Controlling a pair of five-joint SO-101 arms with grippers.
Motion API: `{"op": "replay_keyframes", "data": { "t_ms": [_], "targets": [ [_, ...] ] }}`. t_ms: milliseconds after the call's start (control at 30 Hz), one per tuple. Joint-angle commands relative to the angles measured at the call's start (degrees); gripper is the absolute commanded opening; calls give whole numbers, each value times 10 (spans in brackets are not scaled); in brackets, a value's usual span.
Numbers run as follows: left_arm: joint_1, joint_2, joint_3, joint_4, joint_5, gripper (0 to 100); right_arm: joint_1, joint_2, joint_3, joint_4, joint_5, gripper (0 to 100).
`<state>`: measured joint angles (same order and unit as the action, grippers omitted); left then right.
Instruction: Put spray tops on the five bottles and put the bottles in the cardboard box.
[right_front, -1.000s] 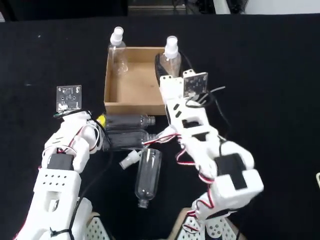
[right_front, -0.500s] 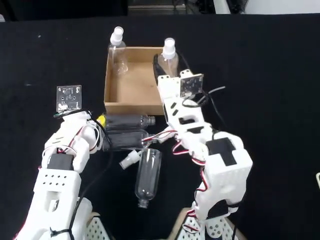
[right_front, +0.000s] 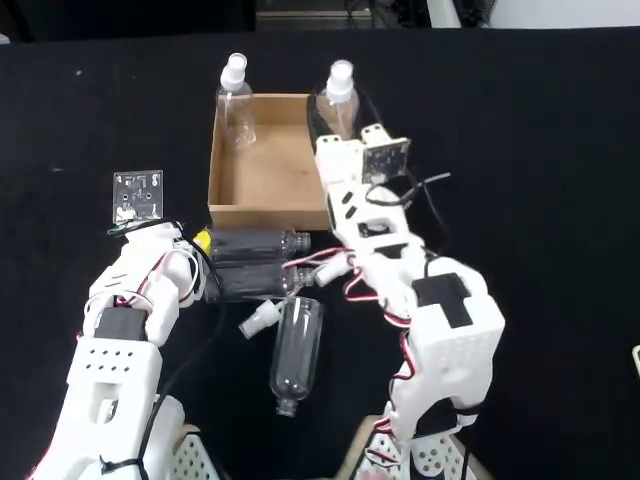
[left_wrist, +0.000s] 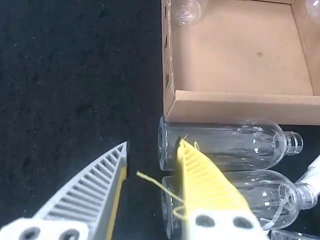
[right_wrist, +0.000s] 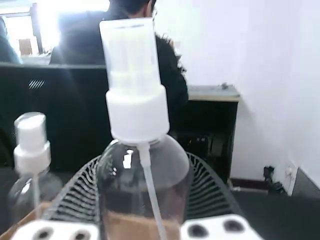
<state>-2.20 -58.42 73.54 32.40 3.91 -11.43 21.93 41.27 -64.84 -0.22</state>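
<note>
The cardboard box (right_front: 268, 170) sits at the table's far middle. A capped bottle (right_front: 234, 100) stands in its far left corner, also seen in the left wrist view (left_wrist: 184, 9). My right gripper (right_front: 338, 128) is shut on an upright spray-topped bottle (right_wrist: 142, 170) at the box's far right corner. Two uncapped bottles (right_front: 255, 243) (right_front: 250, 280) lie side by side before the box. My left gripper (left_wrist: 151, 145) is open at their bases, its yellow finger (left_wrist: 202, 185) over them. A third uncapped bottle (right_front: 296, 350) lies nearer, with a loose spray top (right_front: 259, 320) beside it.
A small square camera board sits on the left arm's wrist, left of the box. The right arm's white links stretch along the box's right side. Wires hang near the lying bottles' necks. The table's right part is bare cloth.
The right arm shifted left and pushed farther back, carrying the held bottle slightly toward the box's far right corner while its wrist turned. The left arm and the lying bottles stayed put.
</note>
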Motion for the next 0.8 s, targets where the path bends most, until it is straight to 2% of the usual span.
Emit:
{"op": "replay_keyframes", "data": {
  "t_ms": [0, 133, 333, 533, 667, 767],
  "targets": [
    [5, -8, -6, -12, 1, 155, 18, -11, -56, 33, -3, 11],
    [5, -8, -6, -12, 1, 155, 16, -11, -87, 102, -4, 11],
    [5, -7, -6, -12, 1, 155, 15, -10, -104, 109, -4, 11],
    [5, -6, -5, -12, 1, 155, 15, -10, -116, 135, -111, 11],
    [5, -6, -5, -12, 1, 155, 16, -3, -149, 198, -128, 11],
    [5, -6, -5, -12, 1, 155, 18, 15, -167, 207, -125, 11]
  ]
}}
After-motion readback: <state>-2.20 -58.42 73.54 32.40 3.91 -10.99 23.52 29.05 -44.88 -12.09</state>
